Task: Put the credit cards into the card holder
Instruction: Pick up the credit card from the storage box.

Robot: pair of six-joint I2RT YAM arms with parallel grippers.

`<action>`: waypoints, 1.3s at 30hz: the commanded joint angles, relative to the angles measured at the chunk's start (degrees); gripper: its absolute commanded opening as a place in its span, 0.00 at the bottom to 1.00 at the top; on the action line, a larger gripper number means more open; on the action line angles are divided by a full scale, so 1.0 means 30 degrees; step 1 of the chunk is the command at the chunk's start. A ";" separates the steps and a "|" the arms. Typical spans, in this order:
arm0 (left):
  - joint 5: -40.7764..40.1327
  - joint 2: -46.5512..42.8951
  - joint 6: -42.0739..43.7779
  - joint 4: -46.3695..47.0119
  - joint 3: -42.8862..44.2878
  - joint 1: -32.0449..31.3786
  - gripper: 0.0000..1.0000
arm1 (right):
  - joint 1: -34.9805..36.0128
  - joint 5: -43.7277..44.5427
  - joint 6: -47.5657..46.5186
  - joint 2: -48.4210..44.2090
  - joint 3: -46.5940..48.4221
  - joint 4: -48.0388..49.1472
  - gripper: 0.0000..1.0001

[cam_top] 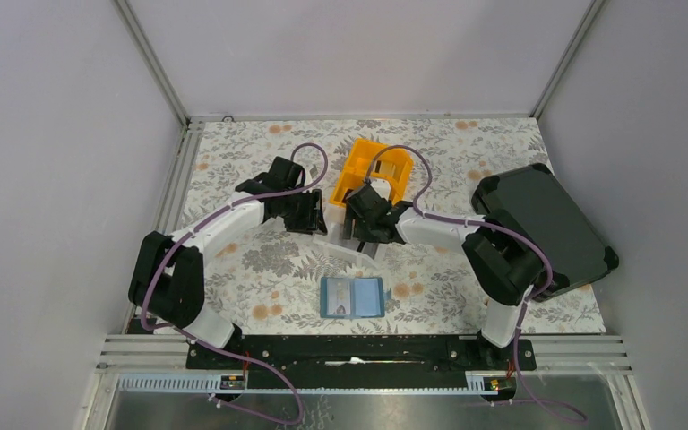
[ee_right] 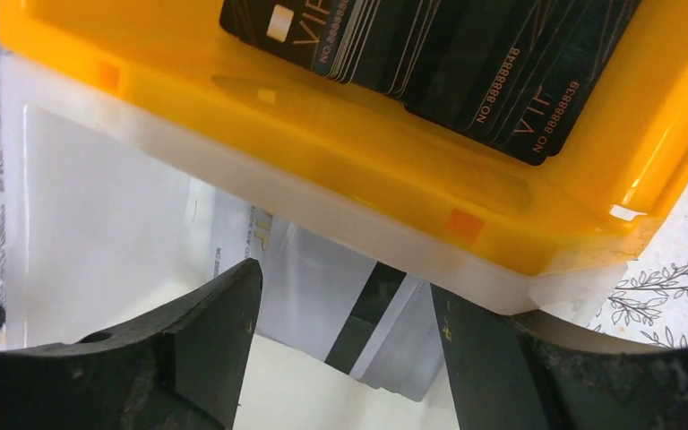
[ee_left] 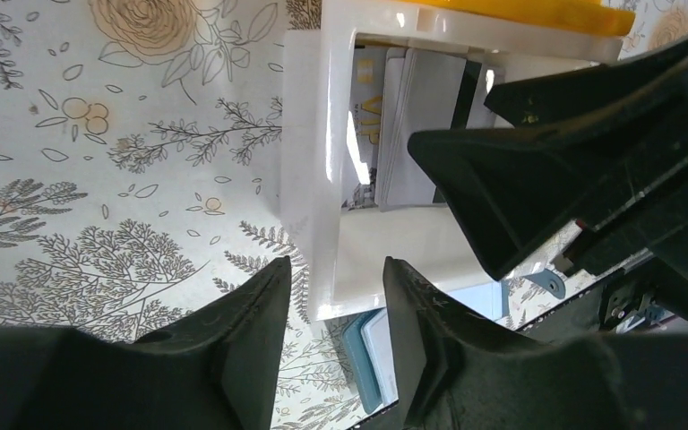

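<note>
Top view: one orange bin (cam_top: 378,166), one white bin (cam_top: 340,244) and one black hard case (cam_top: 546,224) were noted. The teal card holder (cam_top: 352,296) lay open near the arm bases.

Left wrist: the left gripper (ee_left: 336,282) was spread and empty beside the glossy white bin. The pale credit cards (ee_left: 417,116) inside were partly blocked by the right arm's fingers (ee_left: 537,170).

Right wrist: the right gripper (ee_right: 345,296) was spread over the pale cards, pinching nothing. Dark credit cards (ee_right: 466,54) were stacked in the orange bin.

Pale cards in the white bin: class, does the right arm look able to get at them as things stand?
Probably yes: the right gripper hangs open directly over the pale cards, with nothing between.
</note>
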 commanded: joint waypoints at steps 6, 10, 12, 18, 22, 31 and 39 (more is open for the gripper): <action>0.0626 0.0186 0.0036 0.0751 -0.0239 -0.0835 0.40 | 0.0565 0.3920 0.1304 0.2083 0.3009 -0.3607 0.88; 0.0639 0.0179 0.0037 0.0751 -0.0199 -0.1042 0.39 | 0.0825 0.4962 0.1474 0.2567 0.3302 -0.4004 0.89; 0.0705 0.0190 0.0023 0.0751 -0.0242 -0.1073 0.39 | 0.0910 0.5207 0.1399 0.2778 0.3357 -0.4005 0.87; 0.0865 0.0071 -0.0021 0.0751 -0.0279 -0.1216 0.37 | 0.0993 0.5654 0.1545 0.3423 0.3083 -0.4362 0.71; 0.0759 -0.0135 0.0004 0.0751 -0.0277 -0.1249 0.37 | 0.0986 0.5270 0.1847 0.3176 0.2783 -0.4128 0.60; -0.0047 -0.0873 0.0179 0.0729 -0.0258 -0.1249 0.37 | 0.0986 0.5403 0.1673 0.1365 0.3143 -0.3383 0.44; -0.0634 -0.1277 0.0385 0.0663 -0.0202 -0.1242 0.37 | 0.0986 0.5612 0.1517 0.0346 0.3326 -0.3384 0.39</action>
